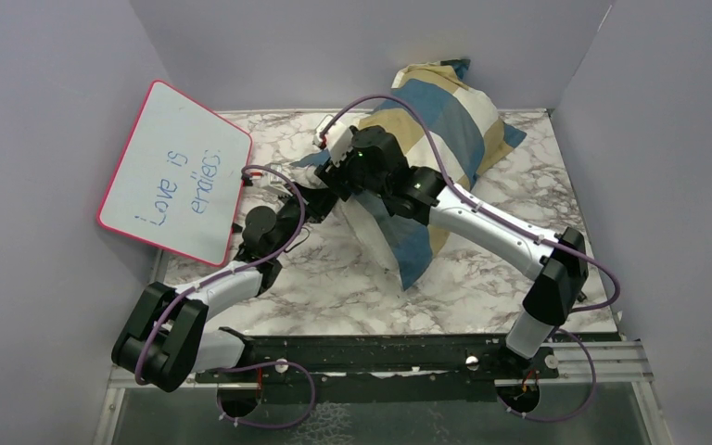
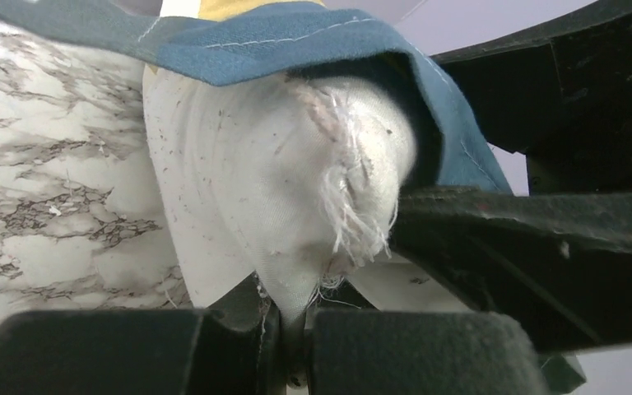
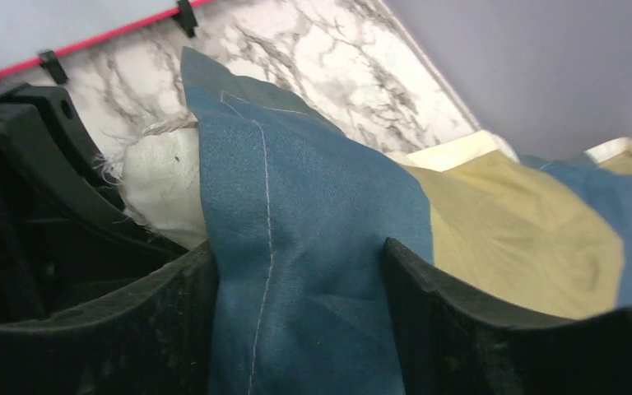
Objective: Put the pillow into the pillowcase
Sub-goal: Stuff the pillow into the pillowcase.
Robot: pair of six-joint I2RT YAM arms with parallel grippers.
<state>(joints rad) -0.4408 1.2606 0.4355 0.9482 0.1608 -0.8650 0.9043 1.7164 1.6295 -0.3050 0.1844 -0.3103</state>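
Observation:
The blue, tan and cream checked pillowcase lies bulging across the back middle of the marble table, its mouth toward the arms. A white, frayed corner of the pillow pokes out under the pillowcase's blue hem. My left gripper is shut on the tip of that white corner; from above it sits at the case's mouth. Just beyond it is my right gripper. Its jaws stand wide, and a fold of the blue pillowcase fills the gap of the right gripper. White pillow shows to its left.
A pink-rimmed whiteboard with blue writing leans against the left wall. Grey walls close in the table on the left, back and right. Both arms crowd together over the case's mouth, cables looping above them.

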